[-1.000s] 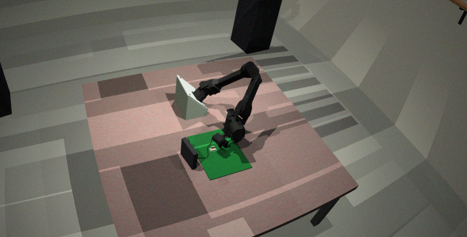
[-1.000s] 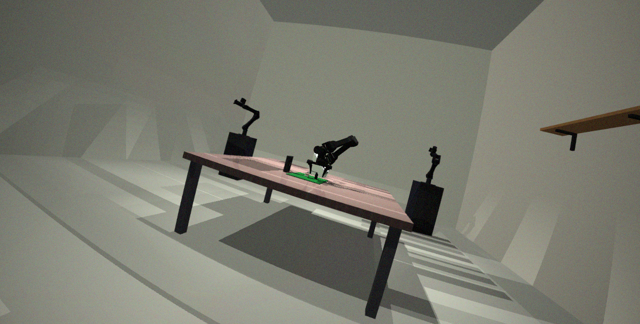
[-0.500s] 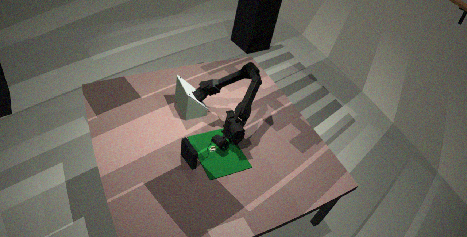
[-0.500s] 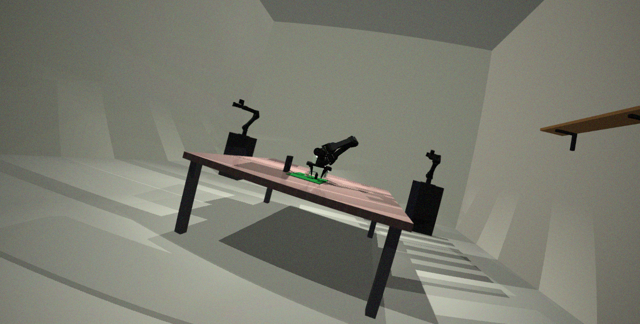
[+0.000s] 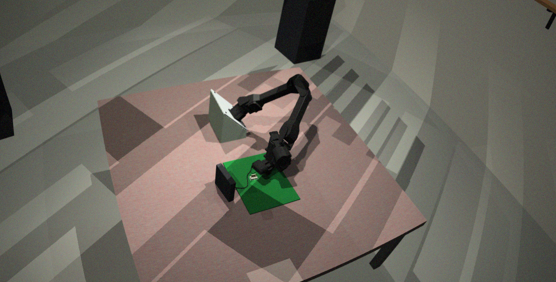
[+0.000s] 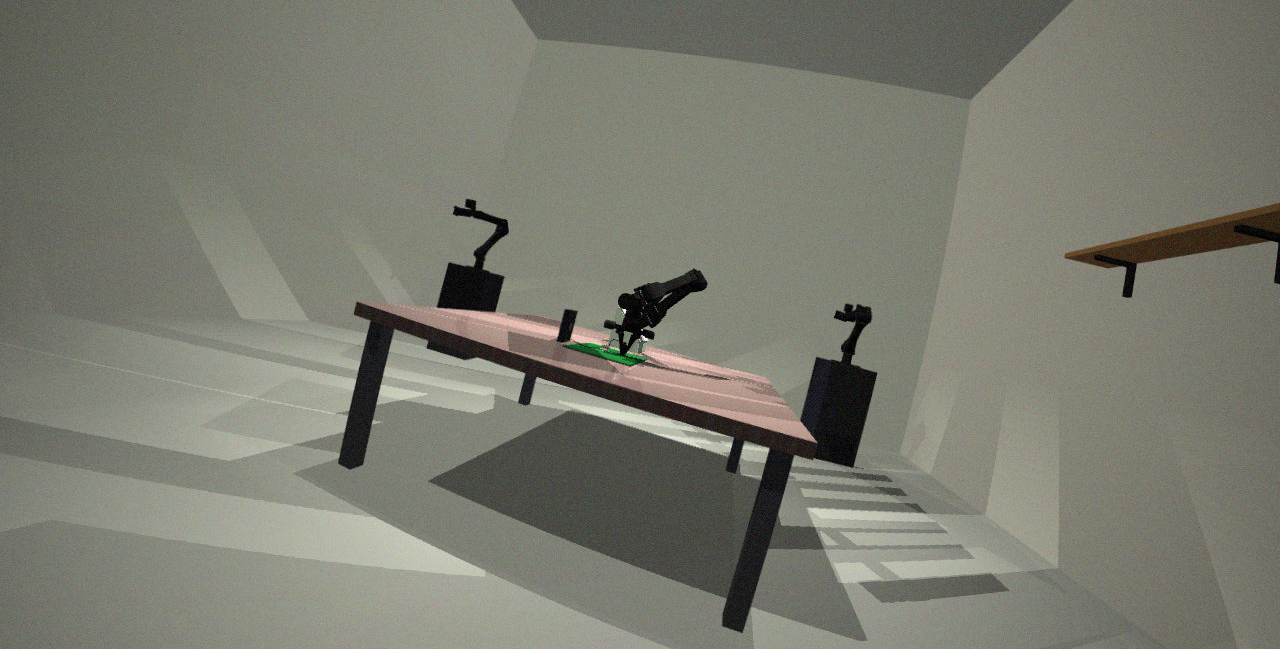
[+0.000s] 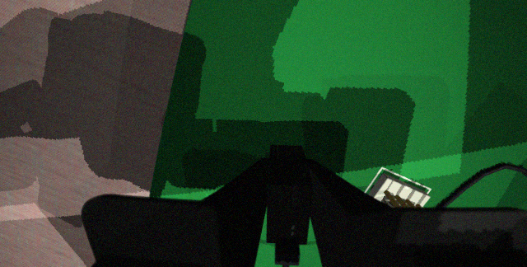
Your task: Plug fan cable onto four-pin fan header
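My gripper (image 7: 286, 166) (image 6: 626, 353) is shut on the black plug (image 7: 287, 222), which stands between the fingertips low over the green board (image 5: 268, 199) (image 7: 370, 24). Whether the plug touches the board cannot be told. The white four-pin header (image 5: 253, 177) (image 7: 408, 193) is to the right of the fingers in the wrist view, partly hidden by the right finger. The plug is beside it, not on it. The black cable (image 7: 504, 166) arcs off to the right in the wrist view. The black fan (image 5: 225, 182) (image 6: 567, 325) stands upright at the board's edge.
The arm rises from a pale wedge-shaped stand (image 5: 229, 128) behind the board on the pink table (image 5: 163, 171) (image 6: 501, 349). Two dark pedestals (image 6: 469, 285) (image 6: 839, 408) with other arms stand beyond the table. A wooden shelf (image 6: 1172, 235) is on the right wall.
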Motion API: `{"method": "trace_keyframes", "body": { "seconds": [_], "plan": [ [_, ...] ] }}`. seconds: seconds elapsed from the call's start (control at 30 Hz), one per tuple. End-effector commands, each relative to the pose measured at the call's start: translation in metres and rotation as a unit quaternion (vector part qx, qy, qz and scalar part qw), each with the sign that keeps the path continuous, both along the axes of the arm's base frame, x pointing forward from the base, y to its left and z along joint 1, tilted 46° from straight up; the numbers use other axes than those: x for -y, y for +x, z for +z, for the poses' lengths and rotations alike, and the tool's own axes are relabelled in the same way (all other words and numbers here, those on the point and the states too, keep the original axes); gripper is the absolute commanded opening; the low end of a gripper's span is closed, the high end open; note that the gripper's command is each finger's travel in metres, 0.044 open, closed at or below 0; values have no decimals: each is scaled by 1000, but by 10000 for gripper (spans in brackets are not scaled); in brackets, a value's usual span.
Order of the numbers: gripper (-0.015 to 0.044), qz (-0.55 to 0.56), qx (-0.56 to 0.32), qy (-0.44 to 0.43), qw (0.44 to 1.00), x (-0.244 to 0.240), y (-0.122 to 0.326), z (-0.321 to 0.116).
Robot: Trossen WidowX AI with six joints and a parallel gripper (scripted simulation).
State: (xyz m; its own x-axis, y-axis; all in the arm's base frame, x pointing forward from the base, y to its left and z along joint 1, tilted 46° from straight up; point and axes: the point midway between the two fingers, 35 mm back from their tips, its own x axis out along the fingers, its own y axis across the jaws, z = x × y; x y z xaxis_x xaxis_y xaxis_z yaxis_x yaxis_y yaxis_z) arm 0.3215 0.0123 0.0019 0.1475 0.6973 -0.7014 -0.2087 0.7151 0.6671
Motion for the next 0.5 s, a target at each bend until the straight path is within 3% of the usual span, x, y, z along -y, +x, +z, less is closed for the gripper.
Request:
{"method": "trace_keyframes", "body": {
  "seconds": [0.0,0.27,0.47],
  "plan": [
    [0,-2,1,-1,1000,18,-1,16],
    [0,-1,2,0,1000,35,-6,33],
    [0,63,65,-14,996,43,-7,24]
  ]
}}
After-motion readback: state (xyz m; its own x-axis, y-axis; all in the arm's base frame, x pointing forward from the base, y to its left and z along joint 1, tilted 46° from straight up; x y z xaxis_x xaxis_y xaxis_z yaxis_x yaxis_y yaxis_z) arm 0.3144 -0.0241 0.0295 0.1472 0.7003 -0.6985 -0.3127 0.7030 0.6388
